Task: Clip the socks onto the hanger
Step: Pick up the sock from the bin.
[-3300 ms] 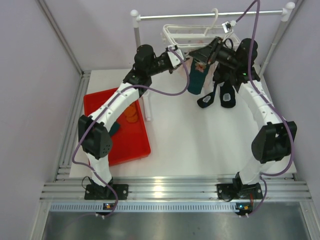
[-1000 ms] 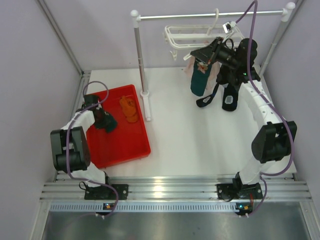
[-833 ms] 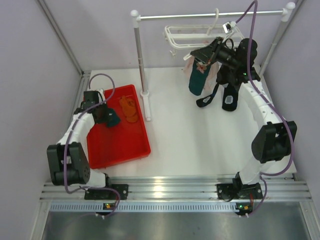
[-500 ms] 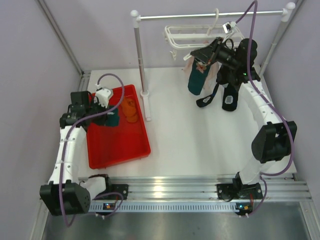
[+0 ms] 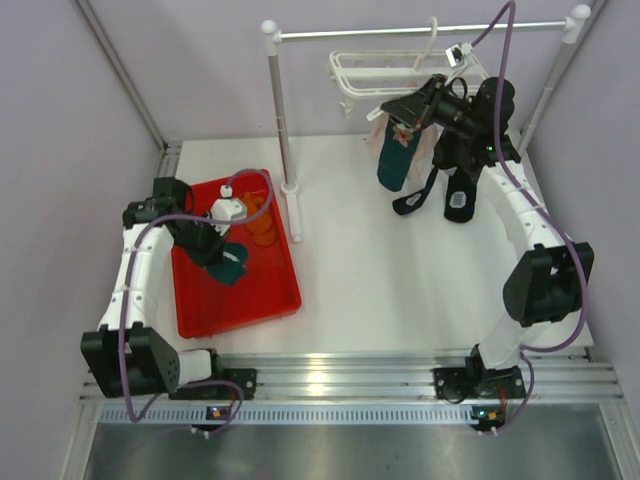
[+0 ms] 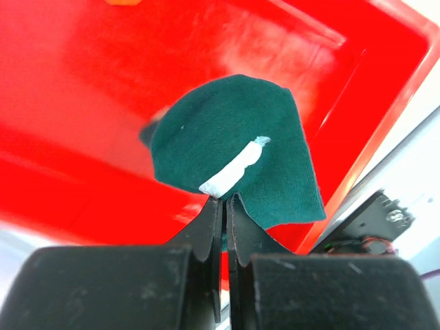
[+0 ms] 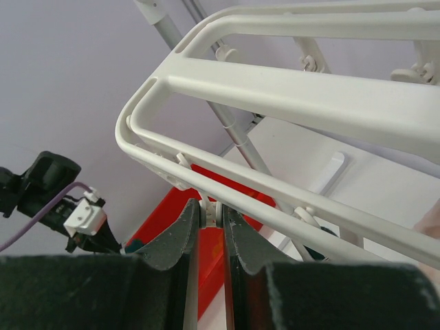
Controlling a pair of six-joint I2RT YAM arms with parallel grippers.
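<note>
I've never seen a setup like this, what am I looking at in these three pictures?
Two robot arms are bolted to a white table. One picture looks down from above; the other two come from cameras on each wrist. The left hand pinches a dark teal fabric sock above the red plastic tray, where orange socks lie. The right hand squeezes a small white clip on the white plastic drying hanger, which hangs on a metal rail stand and carries another teal sock and black socks.

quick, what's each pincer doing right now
Left pincer: closed, pinching the edge of a teal sock.
Right pincer: closed on a small white clip under the hanger.
</note>
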